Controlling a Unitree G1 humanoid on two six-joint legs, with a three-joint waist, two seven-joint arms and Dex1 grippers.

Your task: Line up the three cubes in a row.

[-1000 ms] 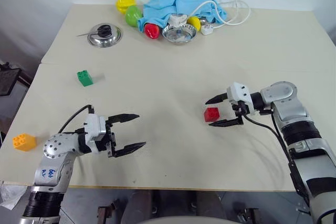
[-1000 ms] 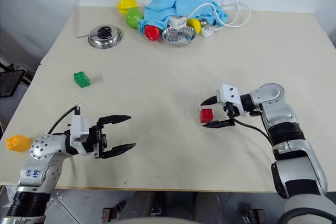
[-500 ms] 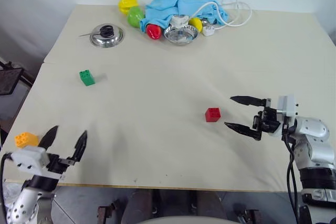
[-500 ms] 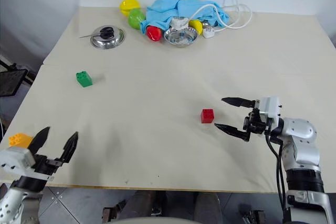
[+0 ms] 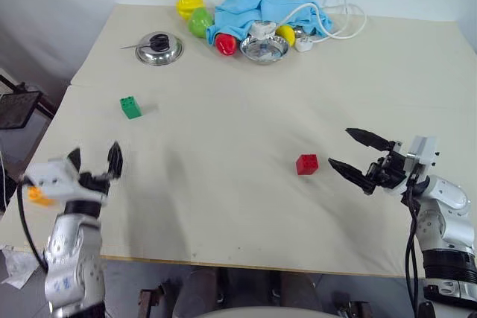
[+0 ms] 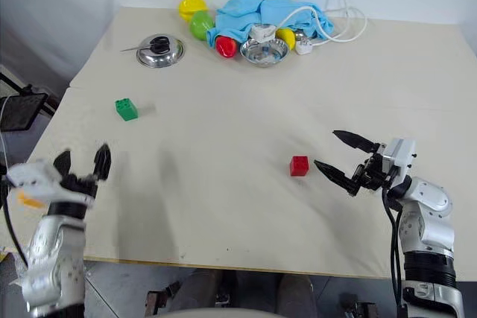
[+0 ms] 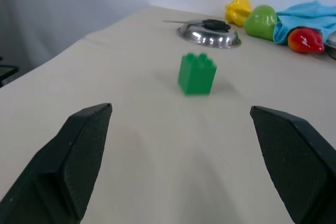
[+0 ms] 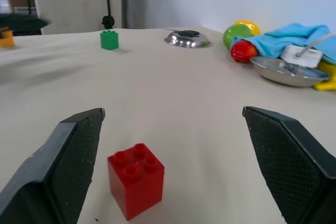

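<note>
Right pincer [image 5: 356,159]: I've backed it off the red cube [image 5: 306,164]; jaws spread wide, holding nothing, tips just short of the cube.
Red cube: it sits free on the tabletop [image 5: 246,94], right of centre, about where the pincer bracketed it a second ago. I read that as placed and released.
Left pincer [image 5: 94,163]: it has swung out from the near middle to the left edge; jaws spread wide, empty, aimed up the tabletop at the green cube [image 5: 130,106].
Green cube: untouched, left side, well apart from the red one.
Orange-yellow cube [image 5: 33,196]: at the left edge, mostly hidden behind my left pincer's body.
Meaning for the task: no row yet; I judge the left arm is lining up to fetch next.
</note>
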